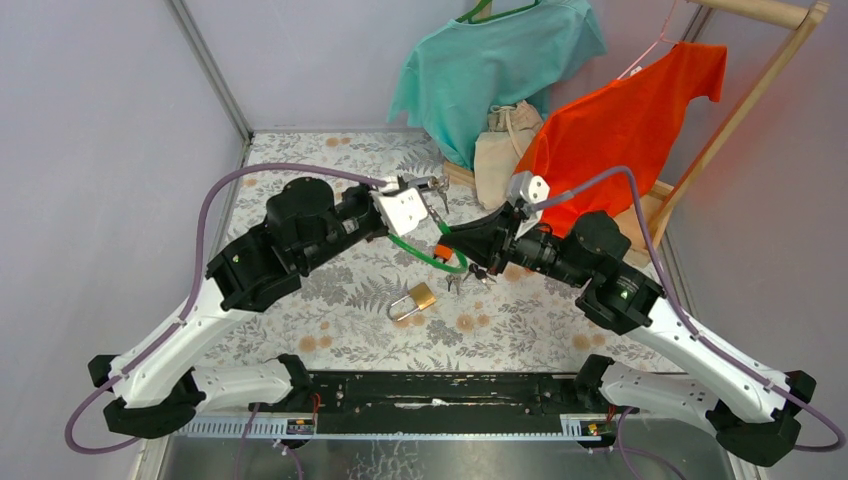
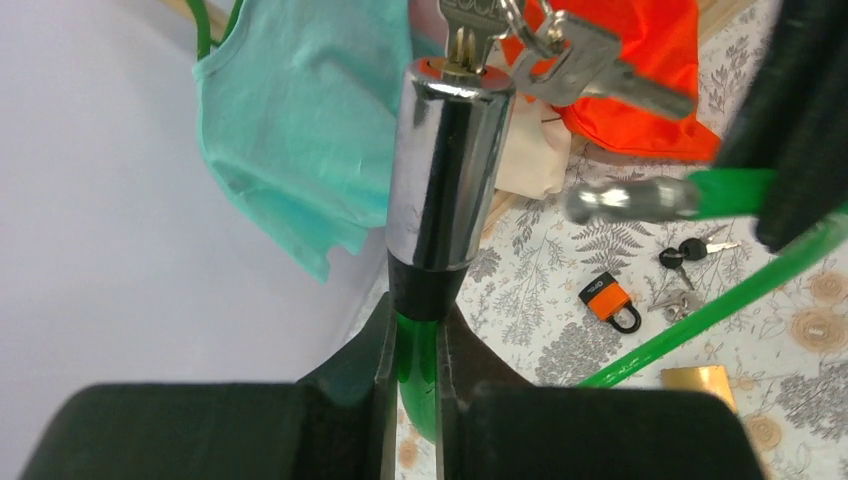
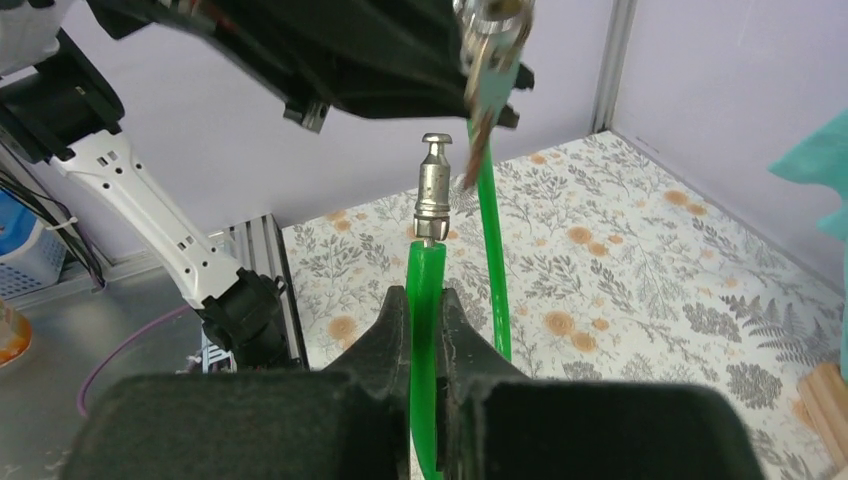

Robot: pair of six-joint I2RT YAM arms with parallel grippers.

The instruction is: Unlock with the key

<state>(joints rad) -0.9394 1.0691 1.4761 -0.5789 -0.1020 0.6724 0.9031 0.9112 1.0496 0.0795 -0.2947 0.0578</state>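
**Cable lock: grip points and handling**

In the left wrist view, the fingers of the left end effector are lying nearest the lens. They are pressing together on the green cable, just behind the black collar of the chrome lock cylinder. The cylinder is lying roughly level beyond them, held in the air over the table. The key is sitting in the keyway on its end face, with a spare key hanging from the same ring.

The right end effector is likewise pinching the cable, a little behind the metal locking pin. The pin is pointing roughly sideways, bare and apart from the cylinder, so we are reading the lock as open.

We are treating the cable as springy and plastic-coated, so it is likely to bend and slide between the pads. We are therefore gripping it close to the rigid metal ends. The cylinder looks smooth, slippery and comparatively heavy, so we are advising against gripping it directly. The key head is thin, and turning it calls for a pinch across its flat faces while the other end effector is bracing the cylinder.

An orange padlock and a brass padlock are lying on the table below.
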